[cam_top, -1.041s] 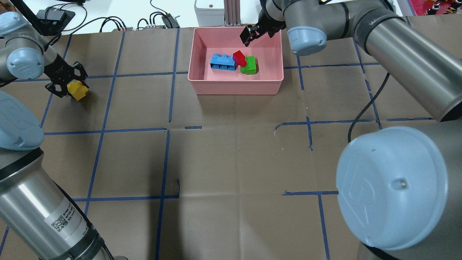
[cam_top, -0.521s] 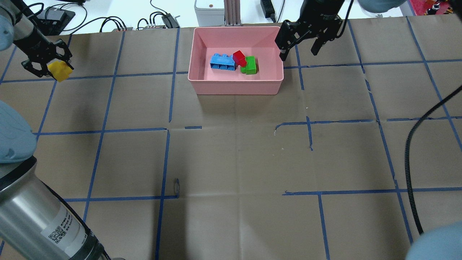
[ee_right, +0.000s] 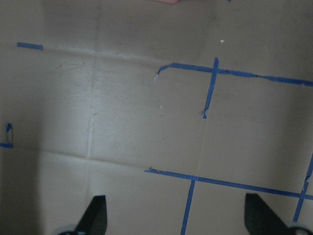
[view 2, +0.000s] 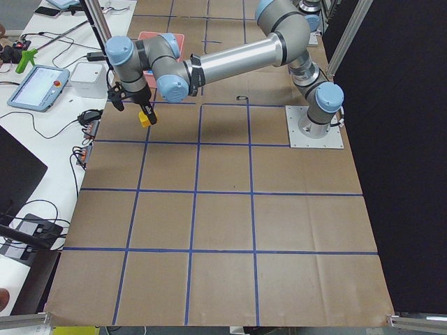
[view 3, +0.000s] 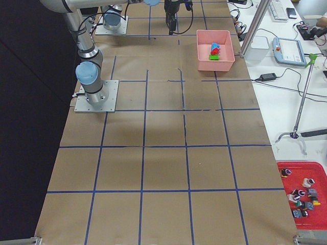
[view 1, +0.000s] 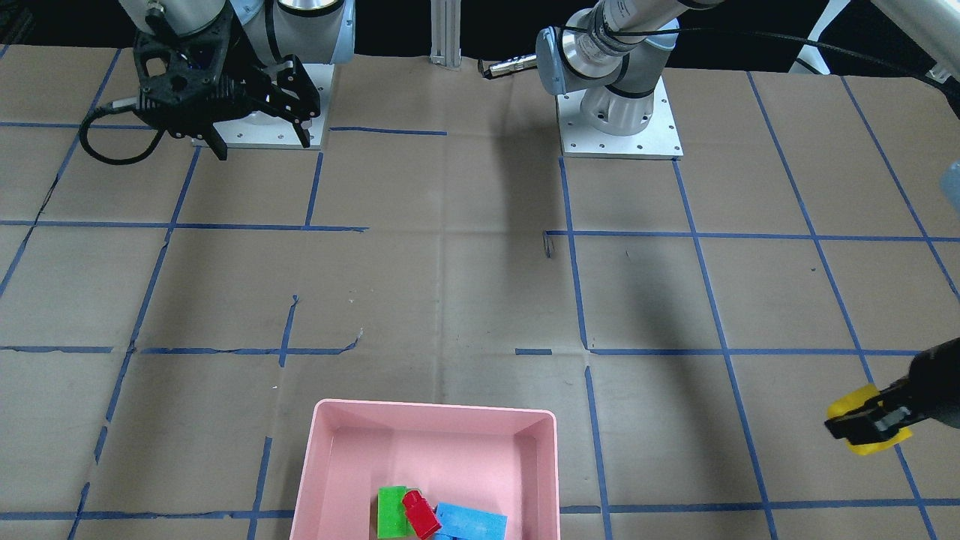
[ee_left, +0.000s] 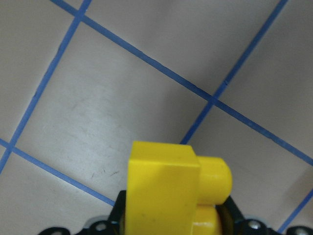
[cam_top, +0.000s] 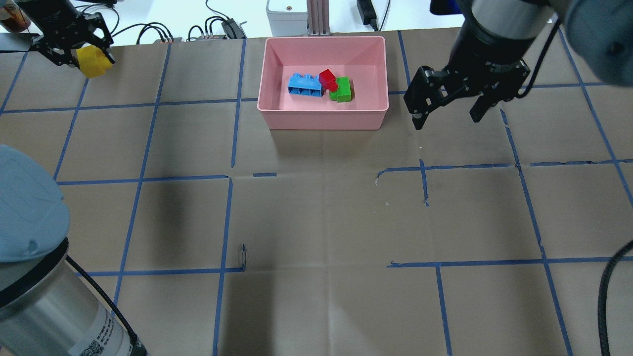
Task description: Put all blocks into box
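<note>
Tabletop [cam_top: 316,222]: taped brown paper.
Box [cam_top: 326,121]: holds blue block [cam_top: 305,86], red block [cam_top: 327,79], green block [cam_top: 343,90].
Left gripper [cam_top: 91,58]: clamps yellow block [ee_left: 164,181], well apart from Box.
Right gripper [cam_top: 447,121]: spread, empty.
Handling: likely light, rigid, slick; pinch flat sides.

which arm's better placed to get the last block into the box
Left. The left gripper is shut on the yellow block, the only one outside the box. The right gripper, though nearer the box, is open and empty.
</note>
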You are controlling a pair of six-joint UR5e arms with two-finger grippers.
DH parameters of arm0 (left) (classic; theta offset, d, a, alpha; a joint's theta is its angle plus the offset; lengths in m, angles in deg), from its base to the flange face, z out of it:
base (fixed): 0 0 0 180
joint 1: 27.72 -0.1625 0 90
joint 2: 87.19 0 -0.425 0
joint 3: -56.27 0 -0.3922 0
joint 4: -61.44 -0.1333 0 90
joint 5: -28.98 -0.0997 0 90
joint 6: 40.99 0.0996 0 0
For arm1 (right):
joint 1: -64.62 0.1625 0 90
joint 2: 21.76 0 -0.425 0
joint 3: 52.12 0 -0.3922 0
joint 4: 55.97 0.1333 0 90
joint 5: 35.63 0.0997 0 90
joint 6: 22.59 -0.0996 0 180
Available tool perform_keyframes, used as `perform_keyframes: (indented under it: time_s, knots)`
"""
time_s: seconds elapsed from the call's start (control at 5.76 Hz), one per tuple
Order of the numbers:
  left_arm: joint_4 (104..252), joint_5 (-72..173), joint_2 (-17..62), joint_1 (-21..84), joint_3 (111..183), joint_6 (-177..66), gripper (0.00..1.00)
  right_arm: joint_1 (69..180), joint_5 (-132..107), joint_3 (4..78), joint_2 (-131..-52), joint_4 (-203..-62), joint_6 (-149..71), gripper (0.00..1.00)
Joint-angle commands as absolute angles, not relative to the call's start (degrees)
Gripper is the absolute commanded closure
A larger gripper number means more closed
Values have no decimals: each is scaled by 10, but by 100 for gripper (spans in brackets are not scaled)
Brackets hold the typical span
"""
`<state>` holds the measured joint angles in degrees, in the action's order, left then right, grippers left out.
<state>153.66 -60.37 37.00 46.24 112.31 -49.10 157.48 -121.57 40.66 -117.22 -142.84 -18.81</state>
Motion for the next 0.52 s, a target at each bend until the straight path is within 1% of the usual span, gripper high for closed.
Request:
perform_keyframes:
  time_s: [0.0,0.17,0.35]
  knots:
    - [1539,-583,381,568,1091,-552,89,1573,-1257,495,-1222,-1492,-211,0]
    - [1532,-561,413,621,1054,-627,89,1570,-1257,494,-1220,-1493,-211,0]
    - [1527,-561,460,669,997,-690,90,1570,-1256,495,-1220,-1493,-212,0]
